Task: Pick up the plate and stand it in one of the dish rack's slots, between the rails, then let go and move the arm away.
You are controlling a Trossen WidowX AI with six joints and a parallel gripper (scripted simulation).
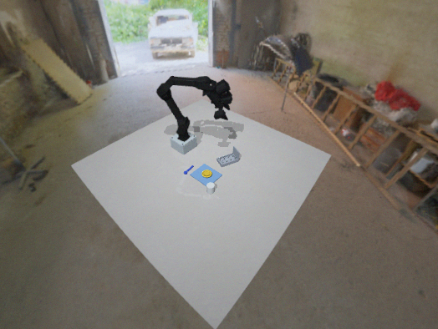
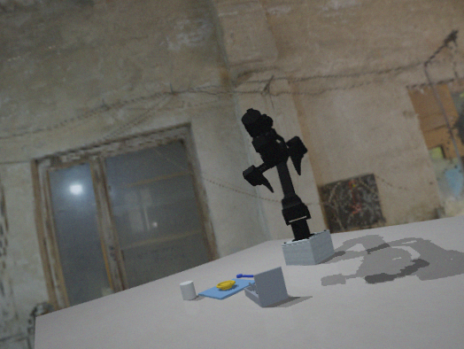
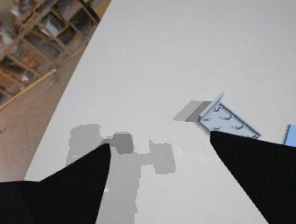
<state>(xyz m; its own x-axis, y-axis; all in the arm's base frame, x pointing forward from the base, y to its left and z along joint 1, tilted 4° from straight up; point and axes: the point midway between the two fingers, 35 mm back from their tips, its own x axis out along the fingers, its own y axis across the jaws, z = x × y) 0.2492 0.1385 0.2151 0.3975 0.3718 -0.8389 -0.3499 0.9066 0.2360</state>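
Observation:
The yellow plate [image 1: 206, 174] [image 2: 226, 285] lies flat on the blue mat [image 1: 197, 175] [image 2: 212, 294]; it is outside the wrist view. The grey-blue dish rack [image 1: 227, 159] [image 2: 272, 288] [image 3: 227, 121] stands beside the mat, with small rail posts on its base and a tall panel at one end. The panel hides part of the slots in the exterior view. No plate stands in the rack. My gripper [image 2: 286, 182] [image 3: 161, 142] is open, with nothing between its fingers. It hangs high above the table, pointing down, away from the plate and to one side of the rack.
A white cylindrical cup [image 1: 211, 188] [image 2: 188, 290] stands by the mat's near corner in the top view. A blue spoon-like utensil [image 1: 188, 169] [image 2: 244, 276] lies at the mat's other side. The arm's pale base block [image 1: 184, 144] [image 2: 308, 249] stands behind these things.

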